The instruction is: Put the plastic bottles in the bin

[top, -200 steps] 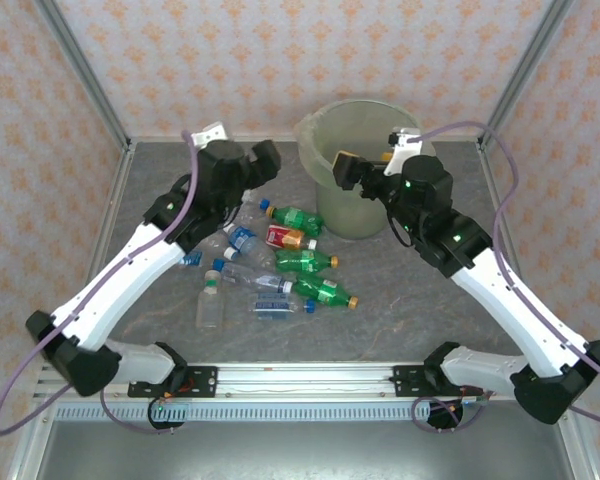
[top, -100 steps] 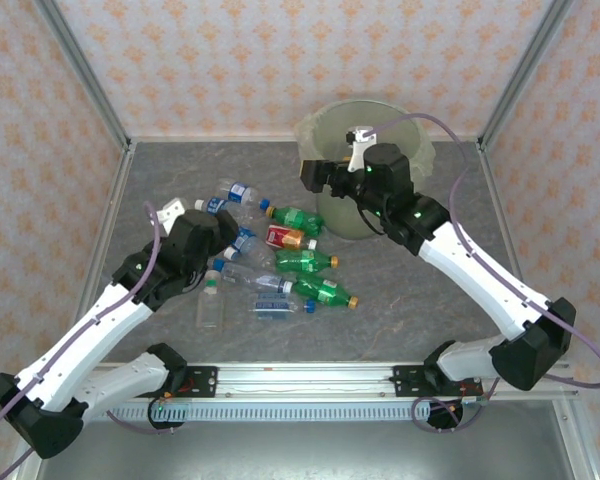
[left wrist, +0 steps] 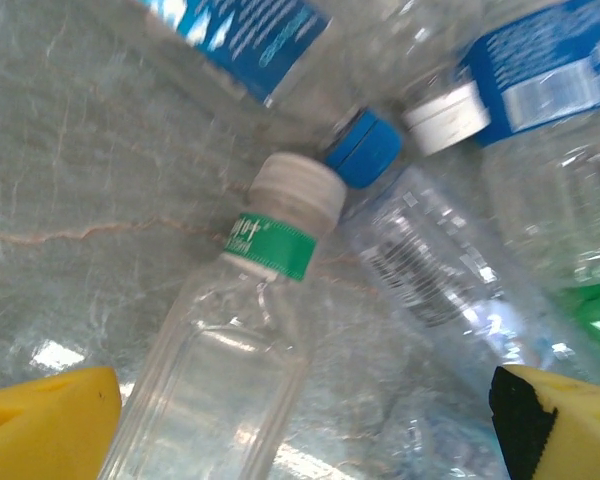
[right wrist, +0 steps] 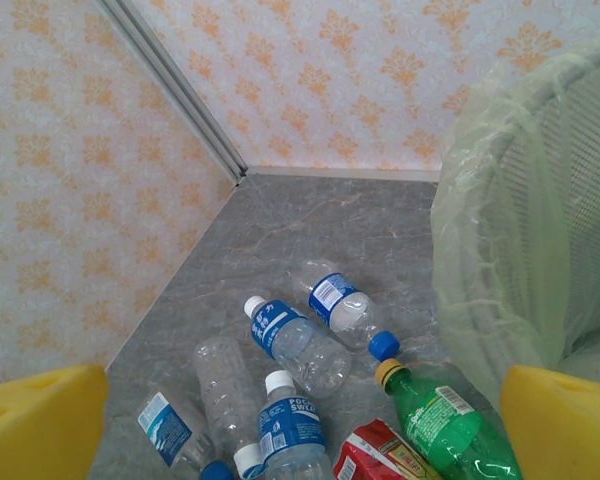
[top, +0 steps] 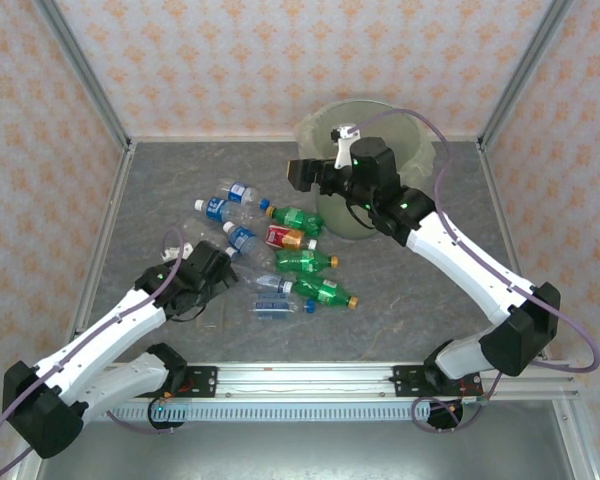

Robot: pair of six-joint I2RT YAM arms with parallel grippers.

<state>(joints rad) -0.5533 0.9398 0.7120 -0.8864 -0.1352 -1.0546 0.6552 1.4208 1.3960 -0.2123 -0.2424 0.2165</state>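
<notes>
- Your left gripper (left wrist: 300, 440) is nearest to you, low over the near-left end of the bottle pile. Its jaws are spread wide, released, with nothing grasped.
- Between its yellow pads (left wrist: 40, 420) a clear bottle (left wrist: 225, 370) with a green neck band and a white cap lies flat on the grey table (top: 420, 290). You cannot tell whether either pad touches it.
- Just past that white cap sits a blue cap (left wrist: 365, 148), close against it, with blue-labelled clear bottles crowded around it.
- In the middle of the table you have three green bottles (top: 305, 262) with orange caps lying on their sides. The red-labelled bottle (top: 283, 237) lies between the two farther ones.
- Farther left, more blue-labelled bottles (top: 238, 192) lie side by side, all on the table and outside the bin.
- Your right gripper (right wrist: 300, 440) hangs above the far end of the pile with its jaws wide open and empty. It is just beside the bin's left wall.
- The bin (top: 365, 215) stands upright at the far right of the table. Its clear liner bag (right wrist: 480, 200) is folded over the rim.
</notes>
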